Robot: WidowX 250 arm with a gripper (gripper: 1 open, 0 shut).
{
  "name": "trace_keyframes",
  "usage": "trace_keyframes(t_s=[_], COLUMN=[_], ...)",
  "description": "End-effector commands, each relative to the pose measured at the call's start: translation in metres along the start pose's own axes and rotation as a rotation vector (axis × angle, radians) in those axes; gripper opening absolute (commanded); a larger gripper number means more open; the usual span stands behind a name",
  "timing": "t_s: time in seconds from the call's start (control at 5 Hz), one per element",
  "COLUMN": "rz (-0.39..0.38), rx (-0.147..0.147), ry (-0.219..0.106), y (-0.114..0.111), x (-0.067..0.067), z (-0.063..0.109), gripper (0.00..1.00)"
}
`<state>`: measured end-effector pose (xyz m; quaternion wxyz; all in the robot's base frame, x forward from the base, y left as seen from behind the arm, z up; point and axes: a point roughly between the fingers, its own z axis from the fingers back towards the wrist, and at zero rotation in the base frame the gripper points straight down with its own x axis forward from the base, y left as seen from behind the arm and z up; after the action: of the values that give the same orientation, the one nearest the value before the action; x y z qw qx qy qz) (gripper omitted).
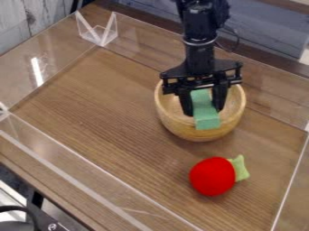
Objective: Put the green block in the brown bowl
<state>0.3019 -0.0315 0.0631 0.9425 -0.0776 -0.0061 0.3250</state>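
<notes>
The brown bowl (pixel 175 124) sits on the wooden table right of centre. My gripper (pixel 203 106) hangs straight down over its inside, shut on the green block (pixel 209 114). The block is a light green slab held upright between the black fingers, its lower end down inside the bowl near the front wall. Whether it touches the bowl's floor cannot be told.
A red ball with a small green piece (pixel 215 175) lies on the table in front of the bowl. A clear plastic wall (pixel 72 117) rings the table, with a clear stand (pixel 97 30) at the back left.
</notes>
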Motion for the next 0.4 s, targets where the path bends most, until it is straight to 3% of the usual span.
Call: trace_keyframes(t_s=[0.0, 0.2], rz=[0.019, 0.053], rx=[-0.035, -0.031], ry=[-0.054, -0.059], y=[-0.0113, -0.0160], x=[0.0009, -0.0007], z=[0.0185, 0.0196], gripper=[0.00, 0.00])
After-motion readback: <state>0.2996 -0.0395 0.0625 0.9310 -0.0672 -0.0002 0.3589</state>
